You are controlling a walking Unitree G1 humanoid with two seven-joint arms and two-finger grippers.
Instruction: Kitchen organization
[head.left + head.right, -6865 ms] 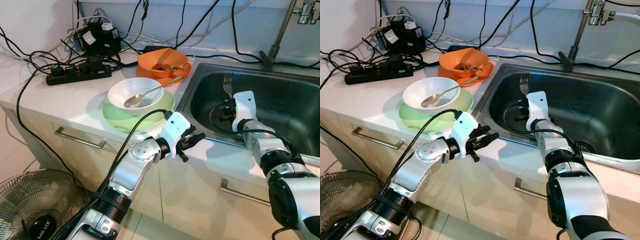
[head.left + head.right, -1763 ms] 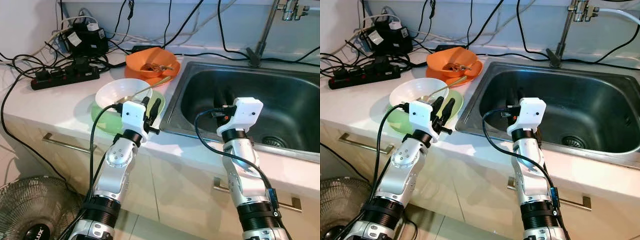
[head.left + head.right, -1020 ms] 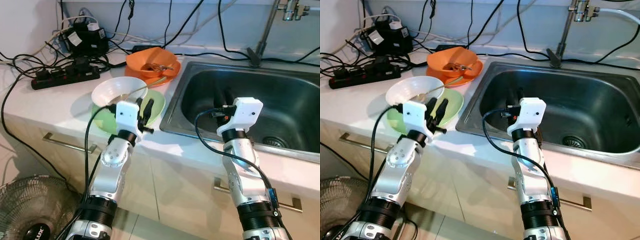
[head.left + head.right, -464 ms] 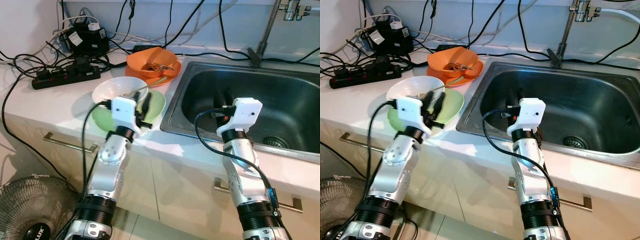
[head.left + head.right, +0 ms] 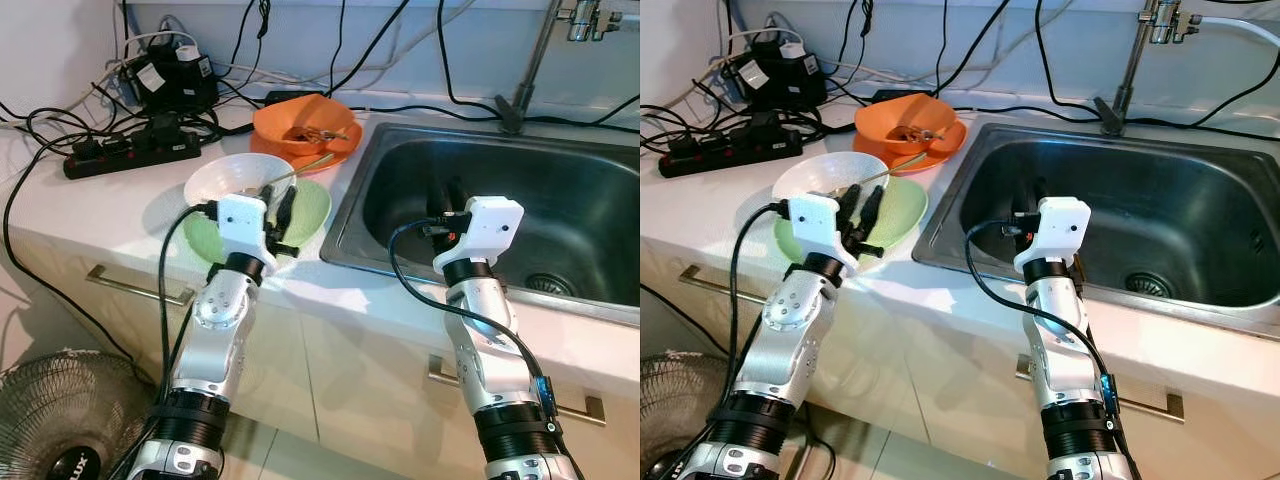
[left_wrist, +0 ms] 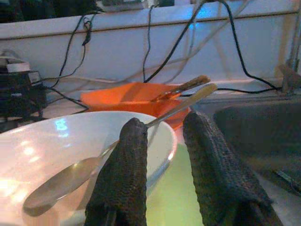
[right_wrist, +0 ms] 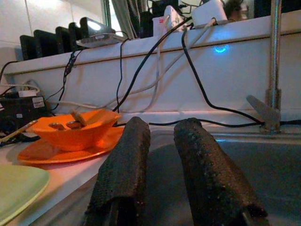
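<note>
My left pincer is spread open at the white bowl rim, lined up on the spoon handle. The bowl sits on the green plate, table left of the sink. My right pincer hangs unclenched, empty, over the sink.

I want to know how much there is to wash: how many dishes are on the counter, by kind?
Bowls: 2, the white bowl and the orange bowl
Plates: 2, the green plate and the orange plate
Total: 4
</note>
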